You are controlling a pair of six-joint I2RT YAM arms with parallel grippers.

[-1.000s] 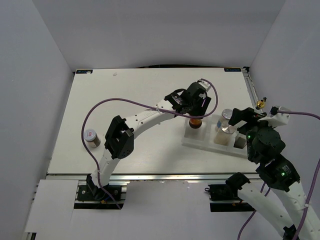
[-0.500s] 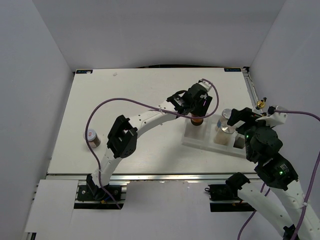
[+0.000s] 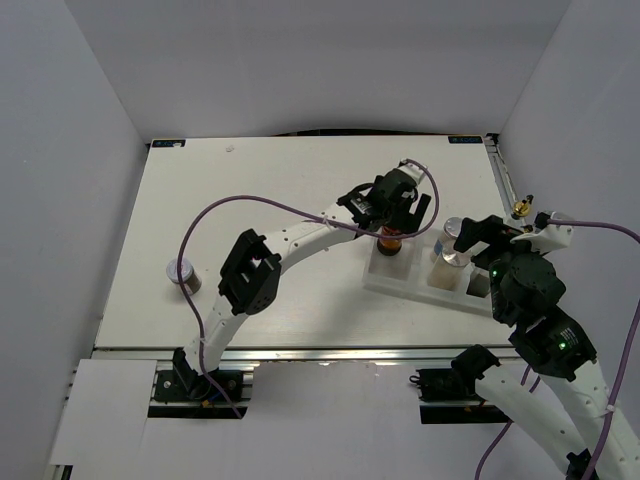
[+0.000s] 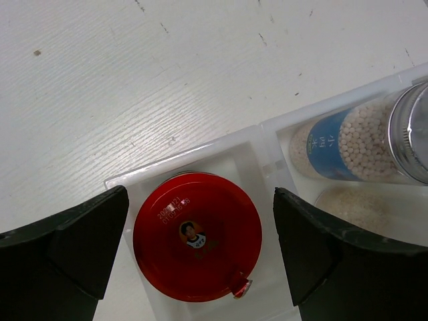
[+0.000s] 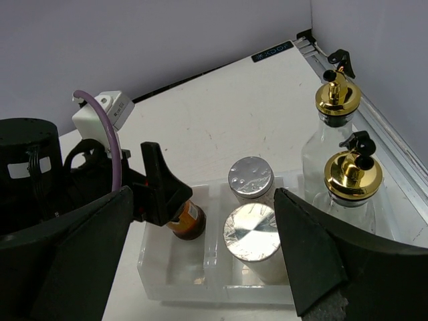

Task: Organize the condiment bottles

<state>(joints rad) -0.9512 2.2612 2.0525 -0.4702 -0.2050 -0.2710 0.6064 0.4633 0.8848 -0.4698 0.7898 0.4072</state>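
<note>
Well, far to the left the tiny grey-lidded jar (image 3: 182,273) stands alone on the table (image 3: 270,190), well apart from everything else. Further along, the left gripper (image 4: 200,247) hangs over the left end compartment of the white tray (image 4: 200,152). Its jaws are wide apart on either side of the red-lidded brown jar (image 4: 197,244), which stands upright there with a gap on each side. In the next compartment the far shaker (image 5: 251,179) stands just behind the near shaker (image 5: 251,234). The right gripper (image 5: 200,267) hovers above them, jaws spread and holding nothing. Rightmost, by the table's edge, the far glass bottle (image 5: 336,100) and near glass bottle (image 5: 352,180) stand close together.
</note>
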